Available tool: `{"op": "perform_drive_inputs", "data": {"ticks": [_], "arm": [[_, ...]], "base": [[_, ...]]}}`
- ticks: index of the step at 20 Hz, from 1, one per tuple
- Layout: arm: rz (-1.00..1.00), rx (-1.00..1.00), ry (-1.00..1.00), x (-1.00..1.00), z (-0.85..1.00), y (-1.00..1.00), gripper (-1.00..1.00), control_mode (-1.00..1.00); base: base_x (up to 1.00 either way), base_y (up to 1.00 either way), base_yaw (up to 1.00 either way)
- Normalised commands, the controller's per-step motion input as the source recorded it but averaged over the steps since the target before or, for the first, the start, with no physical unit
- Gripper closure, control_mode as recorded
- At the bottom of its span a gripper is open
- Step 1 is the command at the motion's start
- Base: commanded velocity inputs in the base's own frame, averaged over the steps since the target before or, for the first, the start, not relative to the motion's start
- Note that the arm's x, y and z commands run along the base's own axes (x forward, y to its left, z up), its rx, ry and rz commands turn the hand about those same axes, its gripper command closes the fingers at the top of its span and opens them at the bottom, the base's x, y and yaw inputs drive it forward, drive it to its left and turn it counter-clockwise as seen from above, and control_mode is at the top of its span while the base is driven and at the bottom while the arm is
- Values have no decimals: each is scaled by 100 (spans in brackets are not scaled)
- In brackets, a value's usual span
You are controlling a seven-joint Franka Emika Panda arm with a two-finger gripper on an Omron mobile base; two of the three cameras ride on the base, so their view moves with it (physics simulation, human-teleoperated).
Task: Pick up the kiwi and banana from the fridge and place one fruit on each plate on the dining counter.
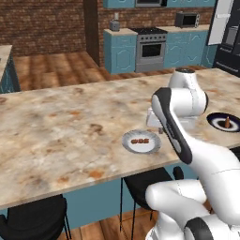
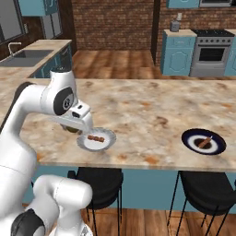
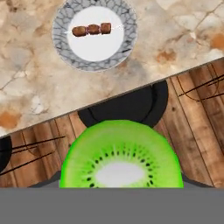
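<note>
Over the near edge of the desk (image 1: 56,136), jaws pinching the kiwi (image 3: 121,155), cut face bright green with a pale centre and a ring of black seeds, looming big at the bottom of the hand view. Gripper (image 2: 73,128) hanging just left of the pale grey plate (image 2: 97,139) in the right base view, fingertips themselves hidden behind the fruit.

No brands, labels or readable writing anywhere, as far as can be made out.

Counts: two plates on the marbled top. Pale grey one with a patterned rim (image 3: 94,34), already carrying one skewer (image 3: 92,29) with three brown chunks on a thin stick. Dark navy one with a white ring (image 2: 203,141), well apart from the grey one, toward the right of the right base view, also holding a single small brown skewer-like thing (image 2: 205,142). One kiwi. Two black stools (image 2: 99,180) tucked under the desk edge in the right base view; one stool seat directly beyond the kiwi in the hand view, above wooden floor.

Further back: one stove (image 1: 151,48), one microwave (image 1: 187,19), teal cabinets (image 1: 120,51), one sink (image 2: 19,58), brick wall. Fridge (image 1: 227,40) far right in the left base view, door standing open.
</note>
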Motion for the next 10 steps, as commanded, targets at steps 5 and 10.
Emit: {"op": "perform_drive_inputs", "data": {"ticks": [5,10], "arm": [[0,-4,2,73,-50,0,100,-100],[0,-7,3,75,-75,0,100,-100]], "base": [[0,0,0],[0,0,0]]}}
